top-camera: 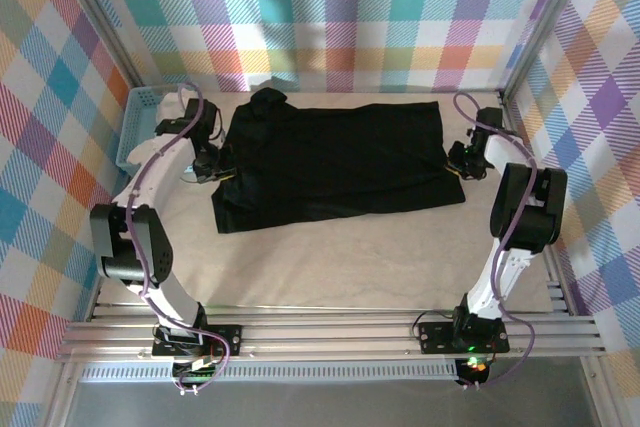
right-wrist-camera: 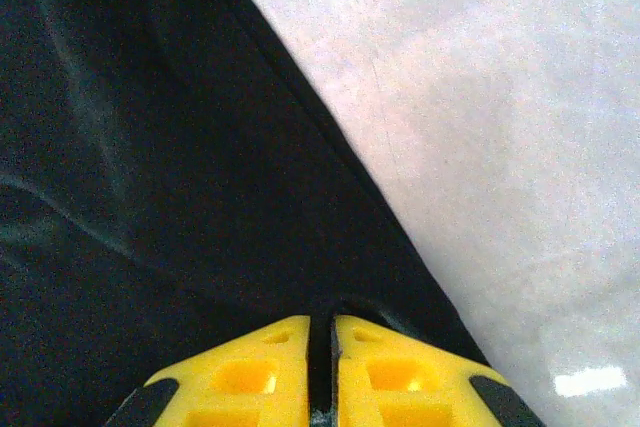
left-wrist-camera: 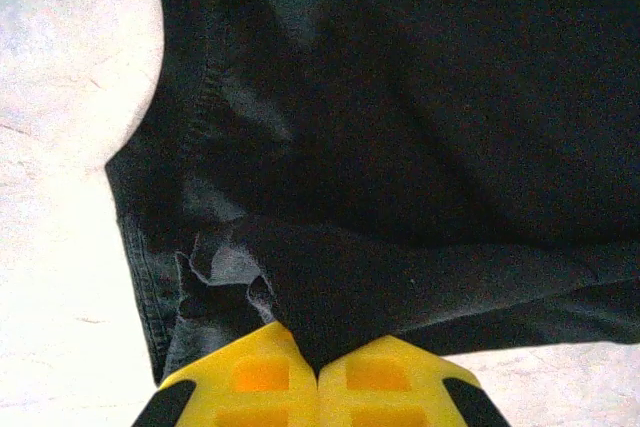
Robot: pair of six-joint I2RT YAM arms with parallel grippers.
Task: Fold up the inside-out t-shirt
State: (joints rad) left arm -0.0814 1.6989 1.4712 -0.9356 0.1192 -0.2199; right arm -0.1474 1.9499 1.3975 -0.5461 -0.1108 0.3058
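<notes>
The black t-shirt (top-camera: 340, 152) lies spread flat across the middle of the table, with a bunched part at its far left corner. No print shows on it. My left gripper (top-camera: 222, 169) is at the shirt's left edge, shut on a pinched fold of black cloth (left-wrist-camera: 330, 287) that rises between the yellow fingertips (left-wrist-camera: 260, 372). My right gripper (top-camera: 455, 162) is at the shirt's right edge. Its yellow fingers (right-wrist-camera: 395, 367) stand a narrow slit apart with the shirt's cloth beneath them.
A light-blue plastic basket (top-camera: 140, 127) stands at the far left with a white cloth (top-camera: 180, 105) in it. Checked walls close in the back and both sides. Bare pale table (top-camera: 340, 257) stretches in front of the shirt, down to the metal rails (top-camera: 330, 332) by the arm bases.
</notes>
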